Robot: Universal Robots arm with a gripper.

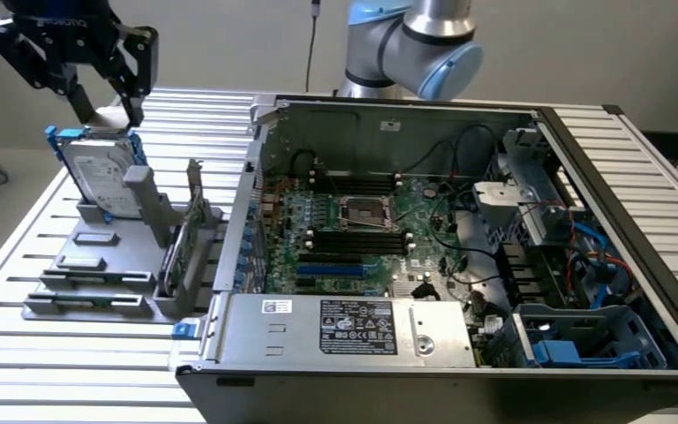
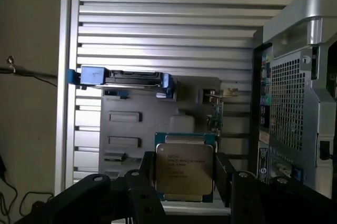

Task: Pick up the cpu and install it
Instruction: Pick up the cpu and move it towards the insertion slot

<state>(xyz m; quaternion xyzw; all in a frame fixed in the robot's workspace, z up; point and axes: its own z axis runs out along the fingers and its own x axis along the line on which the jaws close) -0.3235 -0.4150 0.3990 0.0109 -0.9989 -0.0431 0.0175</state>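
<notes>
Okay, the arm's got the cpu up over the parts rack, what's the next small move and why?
Probably carry the cpu toward the exterior view's right, over the case: the gripper holds it above the hard drive, while the socket sits inside the case.

The square metal-framed socket (image 1: 360, 212) lay clear from above; black memory slots (image 1: 357, 240) flanked it, grey metal case walls (image 1: 254, 177) surrounded it.

The gripper (image 1: 106, 110) holding the cpu (image 2: 184, 167) hangs above the rack (image 1: 80, 284), at the exterior view's left of the case (image 1: 433, 124).
</notes>
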